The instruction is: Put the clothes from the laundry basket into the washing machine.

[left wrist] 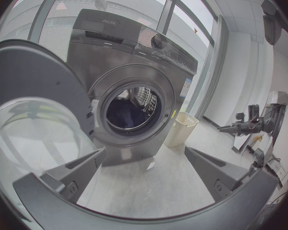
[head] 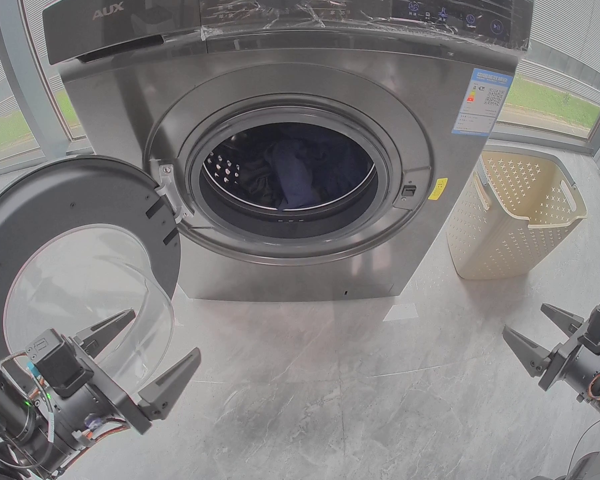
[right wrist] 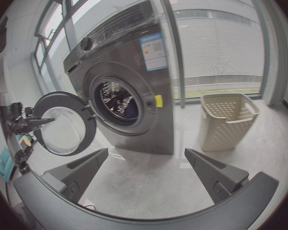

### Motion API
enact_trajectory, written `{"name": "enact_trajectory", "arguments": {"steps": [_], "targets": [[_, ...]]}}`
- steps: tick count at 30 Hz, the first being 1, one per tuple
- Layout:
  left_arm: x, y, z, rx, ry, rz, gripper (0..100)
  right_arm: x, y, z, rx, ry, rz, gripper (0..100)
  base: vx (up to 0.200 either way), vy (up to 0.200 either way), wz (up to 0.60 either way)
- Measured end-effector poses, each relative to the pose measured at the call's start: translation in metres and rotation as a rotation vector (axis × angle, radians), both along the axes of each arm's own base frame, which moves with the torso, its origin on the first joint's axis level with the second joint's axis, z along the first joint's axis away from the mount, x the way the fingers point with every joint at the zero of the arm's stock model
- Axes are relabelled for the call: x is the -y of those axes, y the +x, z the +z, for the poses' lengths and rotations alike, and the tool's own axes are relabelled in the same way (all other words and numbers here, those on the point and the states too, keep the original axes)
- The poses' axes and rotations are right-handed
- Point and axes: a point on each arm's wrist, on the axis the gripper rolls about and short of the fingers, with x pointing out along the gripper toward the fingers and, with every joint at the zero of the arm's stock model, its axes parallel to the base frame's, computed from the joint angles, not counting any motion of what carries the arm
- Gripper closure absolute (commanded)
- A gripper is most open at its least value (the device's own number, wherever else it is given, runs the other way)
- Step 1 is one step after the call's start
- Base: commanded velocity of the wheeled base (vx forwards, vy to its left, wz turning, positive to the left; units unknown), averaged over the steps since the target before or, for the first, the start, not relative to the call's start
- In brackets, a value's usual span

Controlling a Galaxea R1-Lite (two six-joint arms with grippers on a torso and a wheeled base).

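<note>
Loading looks near its end: clothes in the drum, both arms low and empty.

Washing machine (head: 113, 101) stands with its door (head: 67, 195) swung open to the robot's left. Laundry basket (head: 493, 248) sits on the floor just beside the machine's right side, with no garment seen inside. Dark clothes (head: 293, 175) lie in the drum. Left gripper (head: 166, 333) hangs near the door glass, jaws apart. Right gripper (head: 524, 318) hangs near the basket, jaws apart. Judgement: transfer likely done. The next move calls for checking the basket bottom.
</note>
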Motion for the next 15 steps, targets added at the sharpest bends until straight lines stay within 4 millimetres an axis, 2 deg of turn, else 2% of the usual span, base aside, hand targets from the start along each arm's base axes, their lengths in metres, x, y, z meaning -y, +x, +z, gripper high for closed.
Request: {"name": "enact_trajectory", "arguments": {"steps": [9, 15], "targets": [[-0.034, -0.023, 0.0, -0.045, 0.029, 0.082, 0, 0.023, -0.035, -0.004, -0.039, -0.014, -0.105, 0, -0.2, 0.0, 0.0], [-0.058, -0.045, -0.005, -0.068, 0.031, 0.116, 0, 0.04, -0.066, -0.014, -0.058, -0.023, -0.197, 0, 0.0, 0.0, 0.0]]}}
